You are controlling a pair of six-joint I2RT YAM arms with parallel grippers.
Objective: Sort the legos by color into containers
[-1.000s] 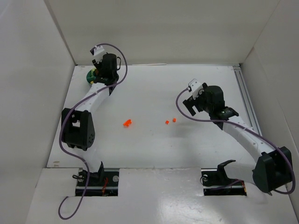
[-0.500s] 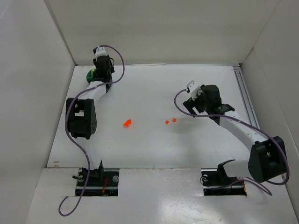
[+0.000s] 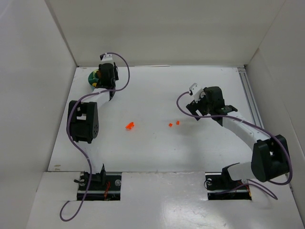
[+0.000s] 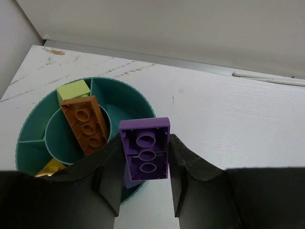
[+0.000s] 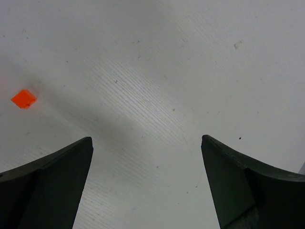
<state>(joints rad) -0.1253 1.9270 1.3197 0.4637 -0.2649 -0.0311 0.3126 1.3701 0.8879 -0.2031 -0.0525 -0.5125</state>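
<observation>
The left end effector (image 4: 145, 164) is partly closed on a purple brick (image 4: 144, 143), with one finger pressed to each long side. The brick is rectangular, and its hollow face with a row of three round tubes is turned to the wrist camera. It hangs over the 4 o'clock rim of the round teal tub (image 4: 128, 90).

The tub sits at the table's (image 3: 157, 90) 10 o'clock corner in the top view. Its inner ring holds an orange-brown brick (image 4: 87, 125), tilted, also showing three tubes. A pale green brick (image 4: 74, 89) lies in the outer compartment at 12 o'clock. A golden yellow brick (image 4: 50, 167) lies in the one at 7 o'clock, partly hidden by the finger.

The right end effector (image 5: 146, 139) is spread wide and grips nothing, over bare table. In its wrist view a small red-orange piece (image 5: 23, 98) lies at 9 o'clock from the gap, apart from both fingers. From above, two small red-orange pieces (image 3: 170, 125) (image 3: 177, 122) lie near it at 8 o'clock. A larger red-orange brick (image 3: 129, 126) lies further toward 9 o'clock, near the table's middle.
</observation>
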